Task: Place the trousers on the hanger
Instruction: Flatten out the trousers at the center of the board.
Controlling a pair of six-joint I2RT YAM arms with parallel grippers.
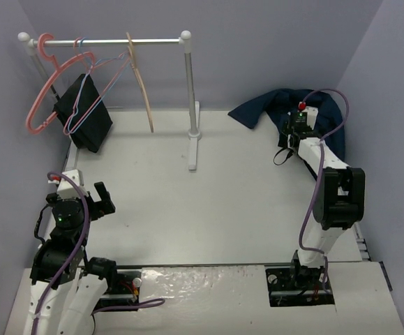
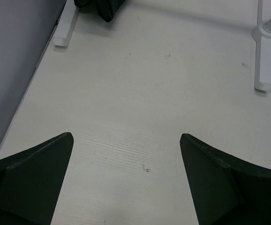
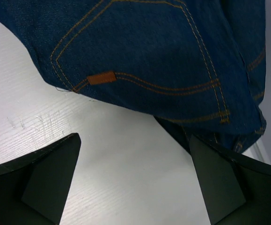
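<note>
The dark navy trousers (image 1: 275,106) lie bunched in the far right corner of the table. In the right wrist view the trousers (image 3: 149,51) show orange stitching and a small tan tag. My right gripper (image 1: 290,131) is open at their near edge, its jaws (image 3: 134,140) over bare table just short of the cloth, the right finger beside a fold. The tan wooden hanger (image 1: 141,80) hangs on the rail at the far left. My left gripper (image 1: 102,198) is open and empty over bare table (image 2: 126,136) at the near left.
A white clothes rail (image 1: 111,42) stands at the far left with a pink hanger (image 1: 42,91), thin wire hangers (image 1: 90,87) and a black cloth (image 1: 84,120). Its right post and foot (image 1: 193,139) stand mid-table, also in the left wrist view (image 2: 262,56). Purple walls close in.
</note>
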